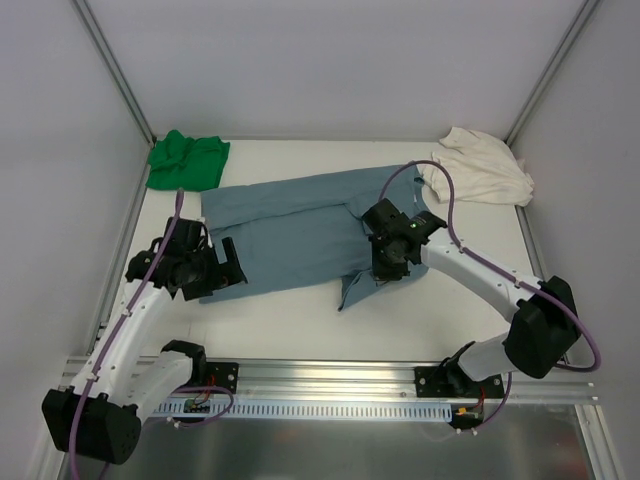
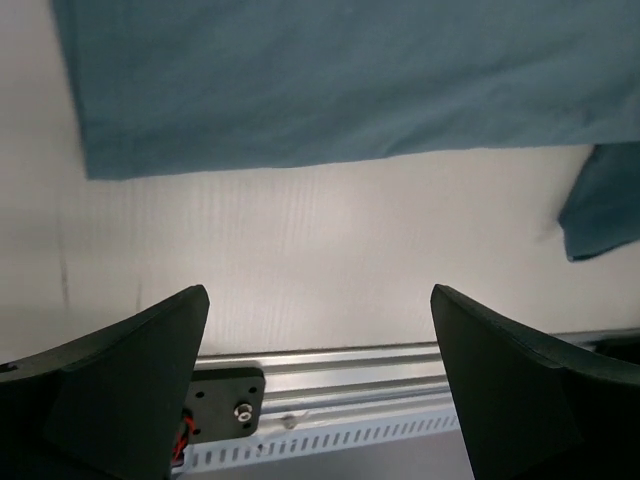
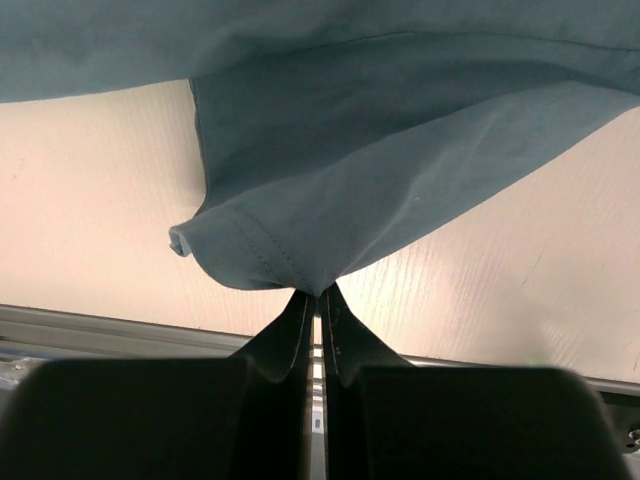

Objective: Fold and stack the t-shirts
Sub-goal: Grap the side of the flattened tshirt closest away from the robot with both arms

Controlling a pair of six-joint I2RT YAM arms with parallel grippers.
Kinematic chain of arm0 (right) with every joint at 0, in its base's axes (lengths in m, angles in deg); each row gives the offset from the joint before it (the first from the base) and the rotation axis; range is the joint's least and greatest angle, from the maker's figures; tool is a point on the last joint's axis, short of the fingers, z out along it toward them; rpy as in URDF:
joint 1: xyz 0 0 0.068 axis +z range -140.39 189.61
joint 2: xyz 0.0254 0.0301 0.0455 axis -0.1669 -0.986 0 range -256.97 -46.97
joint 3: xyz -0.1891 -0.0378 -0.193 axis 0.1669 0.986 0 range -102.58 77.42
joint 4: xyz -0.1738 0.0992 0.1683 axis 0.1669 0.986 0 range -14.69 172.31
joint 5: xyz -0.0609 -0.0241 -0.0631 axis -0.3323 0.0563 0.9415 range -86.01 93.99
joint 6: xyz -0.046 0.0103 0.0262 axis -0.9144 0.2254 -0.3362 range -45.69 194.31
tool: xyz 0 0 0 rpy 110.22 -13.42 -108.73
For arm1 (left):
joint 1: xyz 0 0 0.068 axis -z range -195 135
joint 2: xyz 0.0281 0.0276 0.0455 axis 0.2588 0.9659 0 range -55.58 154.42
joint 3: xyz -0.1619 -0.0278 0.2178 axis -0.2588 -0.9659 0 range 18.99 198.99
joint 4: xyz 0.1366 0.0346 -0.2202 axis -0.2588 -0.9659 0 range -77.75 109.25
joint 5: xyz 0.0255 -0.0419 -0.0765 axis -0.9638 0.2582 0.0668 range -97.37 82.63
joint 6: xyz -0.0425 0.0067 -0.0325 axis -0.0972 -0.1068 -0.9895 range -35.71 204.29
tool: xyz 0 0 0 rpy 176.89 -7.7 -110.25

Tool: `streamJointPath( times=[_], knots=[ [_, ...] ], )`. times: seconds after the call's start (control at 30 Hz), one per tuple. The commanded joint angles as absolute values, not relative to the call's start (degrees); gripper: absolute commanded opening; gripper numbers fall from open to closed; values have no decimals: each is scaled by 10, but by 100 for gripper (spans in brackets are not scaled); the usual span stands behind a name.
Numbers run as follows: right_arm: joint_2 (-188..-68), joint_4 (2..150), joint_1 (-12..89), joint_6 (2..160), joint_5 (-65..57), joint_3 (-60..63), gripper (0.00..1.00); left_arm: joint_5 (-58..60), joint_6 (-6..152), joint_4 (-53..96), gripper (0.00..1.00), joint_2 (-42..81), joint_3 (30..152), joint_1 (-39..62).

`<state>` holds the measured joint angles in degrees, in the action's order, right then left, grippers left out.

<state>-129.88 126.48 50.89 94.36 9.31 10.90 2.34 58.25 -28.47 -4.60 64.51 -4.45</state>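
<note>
Fabric of the blue-grey t-shirt (image 1: 290, 215) is lying spread across the worktop (image 1: 300, 320); the right claw (image 3: 318, 298) is clenching a hemmed corner, probably to fold it over, while the left claw (image 2: 318, 292) is hovering released near its other end.

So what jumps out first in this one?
A blue-grey t-shirt lies spread across the middle, with the right fingers pinched shut on its hemmed edge. The left fingers gape open, empty, by its near-left corner. A green tee sits bunched far left, a cream tee far right.
</note>
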Motion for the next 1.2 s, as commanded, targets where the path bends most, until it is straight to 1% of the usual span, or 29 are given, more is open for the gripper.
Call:
streamJointPath(
  times=[0.0,0.13,0.17,0.23,0.27,0.47,0.6,0.77,0.87,1.17],
  knots=[
    [-1261,1238,508,940,77,124,0,-95,550,-365,97,-24,705,-41],
    [-1246,1205,508,940,49,146,0,-147,569,-416,97,71,753,-42],
    [-1243,1199,508,940,46,148,0,-153,573,-424,97,113,767,-42],
    [-1233,1186,508,938,42,157,0,-151,594,-423,96,147,771,-44],
    [-1228,1185,507,934,24,158,0,-138,601,-427,96,186,780,-45],
    [-1186,1181,490,919,13,168,0,-47,652,-410,94,282,773,-101],
    [-1165,1171,472,914,-5,186,0,-61,647,-416,94,312,767,-104],
    [-1146,1156,457,914,-26,213,0,-10,654,-378,95,351,749,-115],
    [-1142,1152,456,916,-31,218,0,-1,653,-364,94,375,747,-120],
    [-1135,1157,448,914,-33,218,0,-48,651,-359,94,428,760,-142]
  ],
)
